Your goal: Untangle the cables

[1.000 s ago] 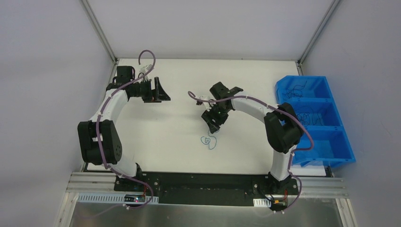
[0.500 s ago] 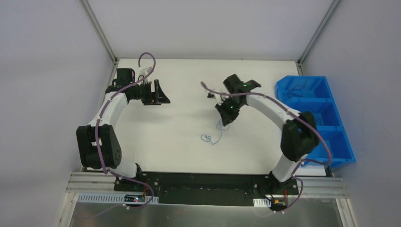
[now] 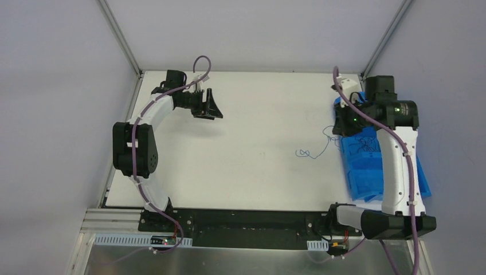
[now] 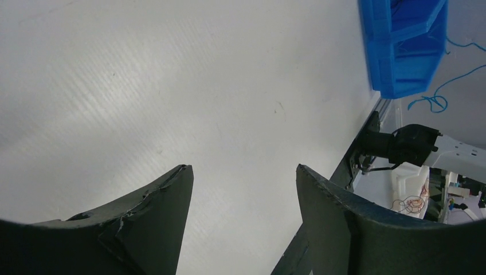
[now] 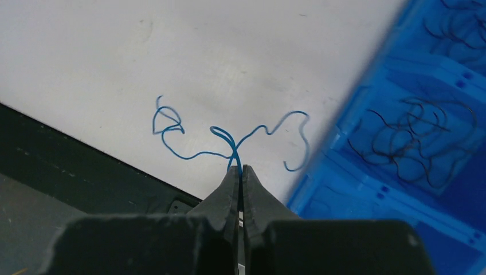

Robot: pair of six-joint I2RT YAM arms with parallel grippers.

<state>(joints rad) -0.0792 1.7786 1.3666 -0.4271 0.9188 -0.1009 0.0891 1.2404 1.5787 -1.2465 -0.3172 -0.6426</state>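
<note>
Top view: the blue bin (image 3: 367, 172) sits at the right edge of the white surface (image 3: 258, 177). The right hand (image 3: 343, 122) hangs over the bin's far left rim. How far it is open cannot be told from here. The blue cable (image 3: 304, 153) runs from that hand out to the left of the bin and ends in small loops over the surface, near the bin but apart from it. Dark wires (image 3: 363, 143) lie inside the bin, in a compartment just nearer than the hand. The left hand (image 3: 210, 106) is well apart from the bin, towards the far left of the surface.

Left wrist view: the left hand (image 4: 243, 169) is wide open with nothing between its fingers (image 4: 155, 223), only bare surface (image 4: 143, 86) in front. The blue bin (image 4: 401, 51) shows at the top right, far from this hand. A bit of blue cable (image 4: 436, 101) shows just beside the bin.

Right wrist view: the right hand (image 5: 239, 170) is pinched fully closed on the blue cable (image 5: 231, 150), gripping it about mid-length. One end curls away from the bin, the other curls towards the bin's wall (image 5: 344, 177) and stops just short of it. Dark wires (image 5: 424, 137) lie tangled in the bin's compartments.
</note>
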